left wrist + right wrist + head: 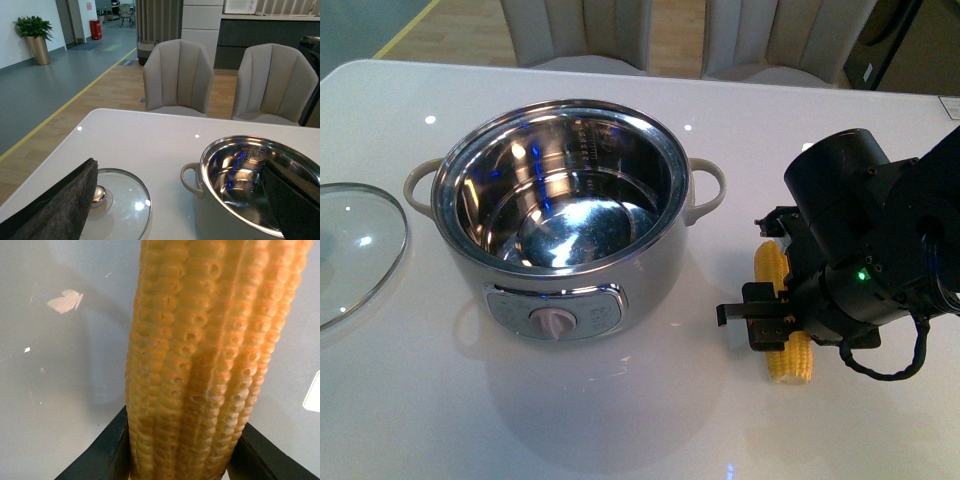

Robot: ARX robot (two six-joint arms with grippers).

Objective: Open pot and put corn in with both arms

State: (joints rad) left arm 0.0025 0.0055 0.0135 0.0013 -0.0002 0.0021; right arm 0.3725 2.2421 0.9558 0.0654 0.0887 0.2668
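The right arm's fingers (107, 455) are clasping the corn (190, 365) on both flanks; it's lying between them on the table (620, 420), beside the open pot (560, 200).

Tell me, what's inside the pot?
Nothing but shiny steel. The pot is empty, with only lights mirrored on its bottom. The corn lies outside, on the table. In the front view the near inside wall is hidden behind the rim.

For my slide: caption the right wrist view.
Right gripper clasping the corn, white table behind.
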